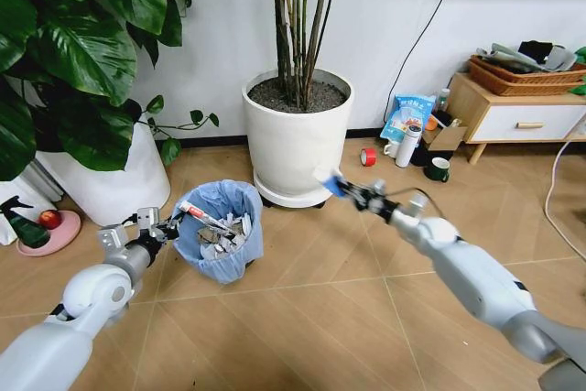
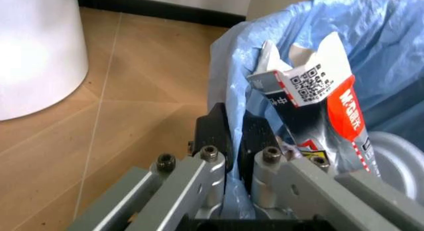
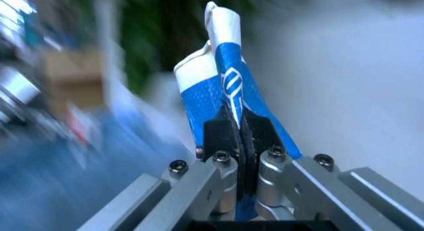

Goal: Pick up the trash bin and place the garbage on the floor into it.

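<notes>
One bin [image 1: 218, 243] here, small and round, lined with a crinkly light blue bag [image 2: 371, 57], sitting on the chevron wood floor [image 1: 330, 309] just in front of the middle white pot [image 1: 298, 139]. It's already got a pile of litter in it: crumpled white bits, a thin tube, and a shiny red and grey wrapper [image 2: 318, 102] with a QR code sticking up along the rim. The left gripper [image 1: 165, 228] is at the bin's left edge, its two black fingers [image 2: 213, 134] pinched together on the bag at the rim, so it's got hold of the bin. The right gripper [image 1: 352, 191] is up in the air to the right of the bin, in front of the pot, clamped tight on one blue and white carton [image 3: 222, 92], flattened and creased, with the white end poking past the fingers. Two big white pots total, smooth and rounded, the second [image 1: 114, 180] off to the left with big glossy leaves. Near the wall there's one red tape roll [image 1: 368, 157], one dark mug [image 1: 439, 168] and a low wooden cabinet [image 1: 513, 116].
</notes>
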`<state>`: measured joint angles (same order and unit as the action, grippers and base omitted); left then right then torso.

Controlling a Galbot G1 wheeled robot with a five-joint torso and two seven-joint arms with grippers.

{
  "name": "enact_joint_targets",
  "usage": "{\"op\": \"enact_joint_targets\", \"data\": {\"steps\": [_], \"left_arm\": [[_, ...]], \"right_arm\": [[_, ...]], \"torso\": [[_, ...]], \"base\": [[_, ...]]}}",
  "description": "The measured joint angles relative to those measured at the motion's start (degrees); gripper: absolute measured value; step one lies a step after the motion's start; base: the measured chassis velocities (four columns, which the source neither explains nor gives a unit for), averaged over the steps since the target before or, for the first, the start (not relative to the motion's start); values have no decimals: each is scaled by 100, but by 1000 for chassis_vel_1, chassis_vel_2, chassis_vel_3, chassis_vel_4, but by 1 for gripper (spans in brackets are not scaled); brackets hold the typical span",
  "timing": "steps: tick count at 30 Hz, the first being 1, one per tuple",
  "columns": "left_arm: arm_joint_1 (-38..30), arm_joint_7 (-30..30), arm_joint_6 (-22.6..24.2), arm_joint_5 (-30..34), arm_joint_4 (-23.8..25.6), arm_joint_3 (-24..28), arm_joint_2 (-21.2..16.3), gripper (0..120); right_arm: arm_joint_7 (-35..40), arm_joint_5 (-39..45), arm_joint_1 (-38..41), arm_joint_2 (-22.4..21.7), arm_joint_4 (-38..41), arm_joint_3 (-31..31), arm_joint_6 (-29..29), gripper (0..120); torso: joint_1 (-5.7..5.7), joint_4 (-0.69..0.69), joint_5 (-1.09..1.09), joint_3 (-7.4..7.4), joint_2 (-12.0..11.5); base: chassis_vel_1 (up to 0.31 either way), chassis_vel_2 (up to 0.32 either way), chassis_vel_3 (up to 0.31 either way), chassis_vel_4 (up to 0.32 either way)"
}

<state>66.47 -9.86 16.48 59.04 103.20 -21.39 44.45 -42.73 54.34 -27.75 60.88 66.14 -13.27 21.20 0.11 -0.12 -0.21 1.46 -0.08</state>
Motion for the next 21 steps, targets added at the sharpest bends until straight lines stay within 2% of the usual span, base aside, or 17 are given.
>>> {"op": "enact_joint_targets", "data": {"steps": [2,4,5,8,12,16,19,21], "left_arm": [[-4,1,1,1,-9,1,1,0],[-22,5,2,1,-28,16,24,0],[-22,5,2,1,-28,16,24,0],[-36,14,5,-4,-41,30,85,0],[-58,6,27,18,-41,27,83,0],[-80,-17,65,60,-36,27,74,0],[-90,-22,72,65,-36,33,73,0],[-110,-22,76,73,-36,50,70,0]], "right_arm": [[-35,204,143,184,192,-284,24,0],[-96,413,428,631,299,-750,53,0],[-96,413,428,631,299,-750,53,0],[-189,423,737,1275,-71,-1137,75,0],[-175,330,856,1434,-348,-1397,64,0],[-100,240,884,1335,-373,-1585,15,0],[-87,218,884,1276,-379,-1678,-8,7],[-78,186,872,1228,-412,-1752,-21,17]], "torso": [[0,0,0,0,0],[0,0,2,0,0],[0,0,2,0,0],[0,2,1,1,0],[0,0,2,1,0],[0,-4,2,0,0],[0,-4,2,0,0],[0,-3,2,0,0]], "base": [[0,0,0,0],[0,0,0,0],[0,0,0,0],[0,0,0,0],[0,0,0,0],[0,0,0,0],[0,0,0,0],[0,0,0,0]]}}
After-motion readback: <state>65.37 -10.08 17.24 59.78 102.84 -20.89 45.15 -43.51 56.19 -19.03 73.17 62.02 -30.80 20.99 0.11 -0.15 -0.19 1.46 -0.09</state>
